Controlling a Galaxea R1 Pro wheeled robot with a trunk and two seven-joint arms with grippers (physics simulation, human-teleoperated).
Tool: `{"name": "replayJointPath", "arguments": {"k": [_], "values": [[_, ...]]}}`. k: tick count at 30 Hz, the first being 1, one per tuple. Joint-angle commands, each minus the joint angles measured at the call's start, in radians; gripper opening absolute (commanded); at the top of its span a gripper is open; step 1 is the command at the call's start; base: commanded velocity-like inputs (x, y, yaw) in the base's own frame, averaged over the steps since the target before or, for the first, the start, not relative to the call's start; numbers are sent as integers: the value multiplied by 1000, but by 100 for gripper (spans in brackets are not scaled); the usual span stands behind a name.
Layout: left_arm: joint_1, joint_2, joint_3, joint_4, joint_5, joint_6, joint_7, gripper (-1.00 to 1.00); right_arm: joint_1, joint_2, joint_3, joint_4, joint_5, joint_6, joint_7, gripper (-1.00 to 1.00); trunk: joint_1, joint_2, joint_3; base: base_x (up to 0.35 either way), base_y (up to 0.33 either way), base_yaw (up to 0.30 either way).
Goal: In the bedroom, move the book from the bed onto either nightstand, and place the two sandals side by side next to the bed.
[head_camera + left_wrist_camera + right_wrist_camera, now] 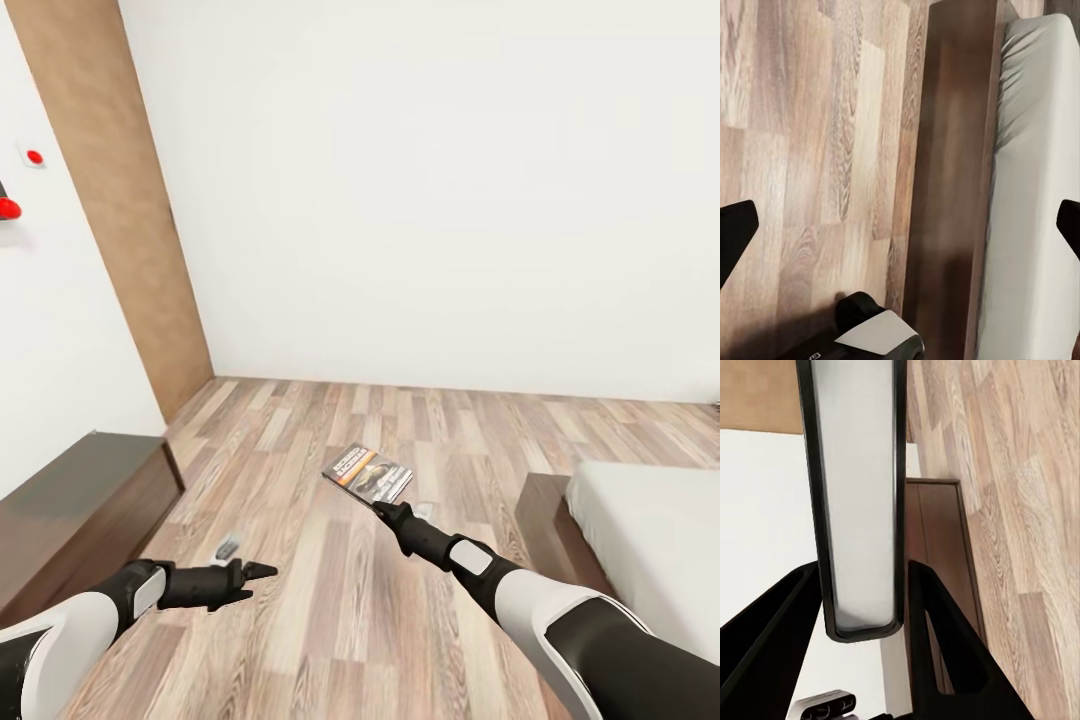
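The book [368, 473], a thin paperback with a dark picture cover and an orange band, hangs above the wood floor with my right gripper [386, 507] shut on its near edge. In the right wrist view the book [859, 510] shows edge-on between the two black fingers [945, 652]. My left gripper [256, 574] is low on the left, open and holding nothing, its fingertips [735, 234] wide apart. The bed [655, 540] lies at the right, off-white mattress [1031, 187] on a dark frame [945, 195]. The nightstand is out of view, and what looks like a sandal lies on the floor just beyond my left gripper.
A long low dark brown bench [85, 500] stands against the left wall, seen too in the right wrist view [941, 585]. A tall wooden panel [125, 200] runs up the corner. Open wood floor [420, 420] stretches ahead to a white wall.
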Motion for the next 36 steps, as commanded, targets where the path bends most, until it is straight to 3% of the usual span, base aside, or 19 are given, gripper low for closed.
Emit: {"name": "replayJointPath", "arguments": {"k": [1, 18, 36], "values": [[0, 0, 8, -1, -6, 8, -3, 100, -1, 0, 3, 2, -14, 7, 3, -100, 0, 0, -1, 230, 0, -172], [0, 0, 8, 0, -6, 8, -4, 100, -1, 0, 2, 2, -14, 7, 3, -100, 0, 0, -1, 236, 74, -170], [0, 0, 8, 0, -6, 8, -4, 100, -1, 1, 3, 2, -14, 7, 2, -100, 0, 0, -1, 238, 114, -19]]}}
